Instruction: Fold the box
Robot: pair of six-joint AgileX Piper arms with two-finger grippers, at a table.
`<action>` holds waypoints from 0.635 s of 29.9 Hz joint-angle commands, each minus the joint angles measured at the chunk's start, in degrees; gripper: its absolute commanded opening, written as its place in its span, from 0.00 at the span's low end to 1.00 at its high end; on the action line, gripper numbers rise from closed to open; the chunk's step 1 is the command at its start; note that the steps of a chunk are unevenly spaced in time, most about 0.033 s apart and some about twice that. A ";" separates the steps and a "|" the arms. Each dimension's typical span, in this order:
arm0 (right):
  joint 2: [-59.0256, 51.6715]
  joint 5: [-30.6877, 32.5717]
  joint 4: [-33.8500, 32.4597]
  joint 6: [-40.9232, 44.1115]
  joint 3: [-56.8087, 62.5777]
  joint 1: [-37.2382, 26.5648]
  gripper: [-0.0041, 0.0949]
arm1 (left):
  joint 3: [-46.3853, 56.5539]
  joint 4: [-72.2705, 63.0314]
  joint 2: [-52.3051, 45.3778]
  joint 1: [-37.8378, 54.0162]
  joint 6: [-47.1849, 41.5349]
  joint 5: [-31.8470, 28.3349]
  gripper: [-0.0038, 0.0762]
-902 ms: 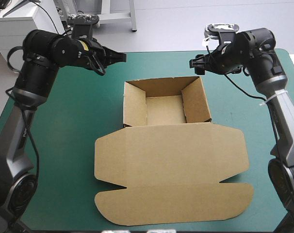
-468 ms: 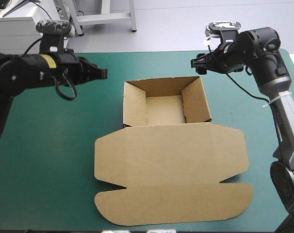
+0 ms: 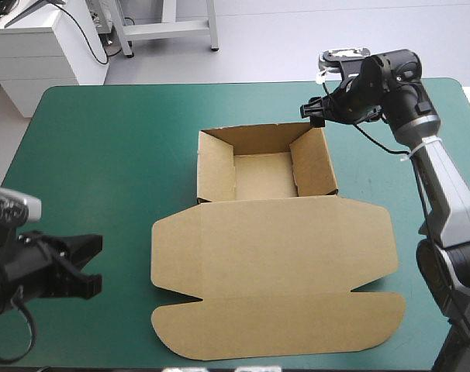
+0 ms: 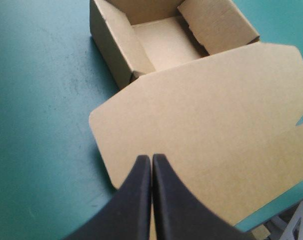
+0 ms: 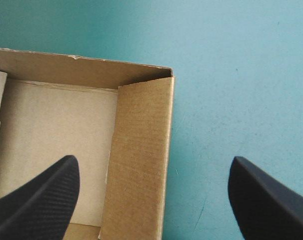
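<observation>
Box (image 3: 270, 232) of brown board sits at the middle of the tabletop (image 3: 103, 155), on its teal-green cover, as an open tray with the lid flat. The tray (image 3: 262, 177) is the part toward the far edge, its four walls raised and nothing inside it. The lid (image 3: 274, 244) lies spread toward the near edge and ends in a long rounded flap (image 3: 281, 329). The right gripper (image 5: 152, 160) hangs above the tray's far right corner with its jaws released and wide apart: one black finger is over the tray's inside, the other over the bare cover outside the right wall (image 5: 144, 125), and neither touches the board. The left gripper (image 4: 151, 157) is high above the near left of the tabletop, aimed across at the lid's left edge. Its jaws are clenched on nothing, the black fingers meeting in one pointed arch, and in the high view it is apart from the board.
</observation>
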 commanded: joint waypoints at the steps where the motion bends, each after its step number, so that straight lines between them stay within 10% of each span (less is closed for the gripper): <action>1: -0.86 0.09 -0.54 -0.90 -1.71 -0.39 0.80 | 6.48 1.62 -7.18 -0.15 0.26 -4.06 0.04; 19: 3.76 0.09 1.69 -3.00 9.09 -1.51 0.80 | 36.47 3.39 -36.01 -0.15 1.26 -13.52 0.04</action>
